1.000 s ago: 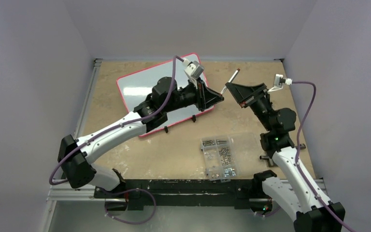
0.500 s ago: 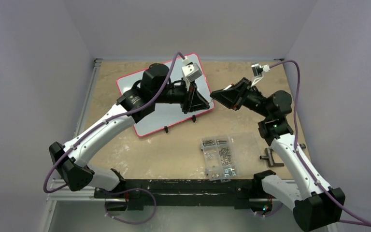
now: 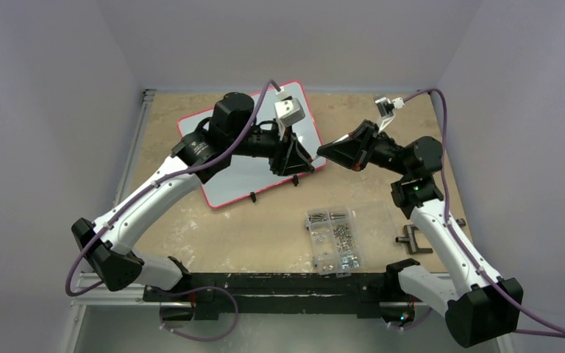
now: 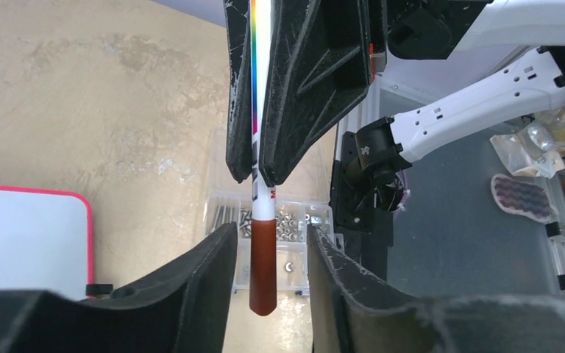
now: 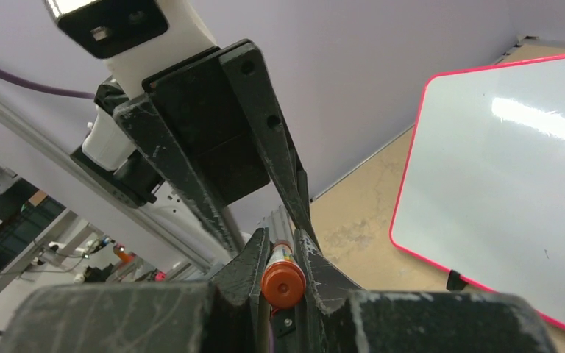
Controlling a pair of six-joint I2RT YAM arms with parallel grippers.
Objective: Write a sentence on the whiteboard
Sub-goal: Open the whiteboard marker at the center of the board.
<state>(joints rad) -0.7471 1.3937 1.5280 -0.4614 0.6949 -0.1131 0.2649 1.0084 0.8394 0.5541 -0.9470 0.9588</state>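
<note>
The whiteboard [image 3: 224,184] lies at the back left, partly under my left arm; its bare face also shows in the right wrist view [image 5: 507,176] and its corner in the left wrist view [image 4: 22,235]. No sentence shows on it. My right gripper [image 3: 325,151] is shut on a white marker [image 4: 254,110] with a red-brown cap [image 4: 263,272], held level in the air. My left gripper [image 3: 305,157] faces it tip to tip. Its jaws are open on either side of the cap, with a gap on each side. The marker's orange end [image 5: 283,283] sits between my right fingers.
A clear compartmented screw box [image 3: 335,239] sits near the front middle of the table, below the two grippers. A small black T-shaped tool [image 3: 410,239] lies to its right. The purple walls close in the back and sides.
My right gripper has swung the marker down from pointing up to level, toward the left. My left gripper has drawn back left and lined up so the cap sits between its jaws.
</note>
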